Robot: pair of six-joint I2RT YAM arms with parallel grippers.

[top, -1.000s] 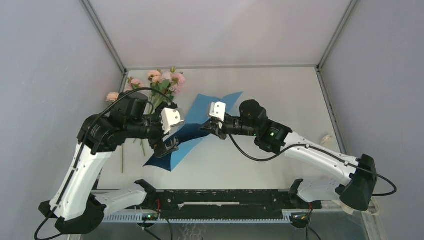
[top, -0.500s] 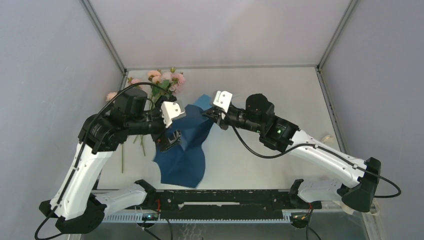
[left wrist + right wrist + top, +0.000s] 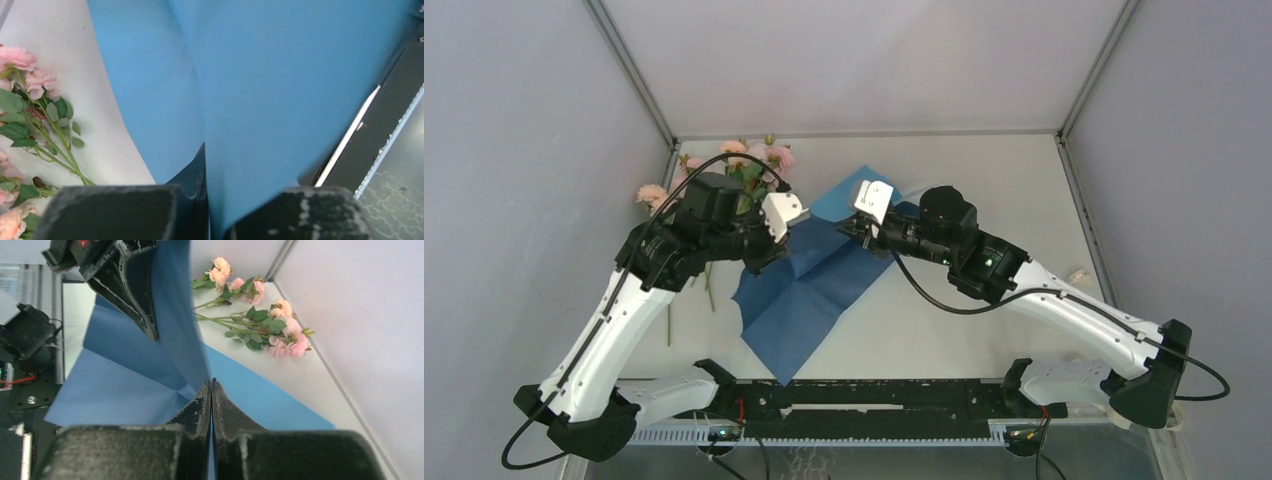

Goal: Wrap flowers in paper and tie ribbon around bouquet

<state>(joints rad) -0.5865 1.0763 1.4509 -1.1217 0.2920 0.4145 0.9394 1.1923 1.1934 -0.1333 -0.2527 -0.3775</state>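
Left gripper (image 3: 762, 260) pinched shut on paper (image 3: 809, 295), apparently near edge. Right gripper (image 3: 857, 232) clamped tight on opposite edge. Sheet held up between both, probably for spreading flat. Flowers (image 3: 749, 162) lie unwrapped, far-left on table (image 3: 984, 190).

table (image 3: 994, 190): white | flowers (image 3: 759, 160): lying loose, far-left corner | paper (image 3: 799, 305): lower part resting mid-table

White shells are covering the black-jointed left arm (image 3: 604, 335) and right arm (image 3: 1079, 312), black cables (image 3: 939, 308) looping off both. The black fingers (image 3: 125, 450) of the left gripper are showing chalky scuffs
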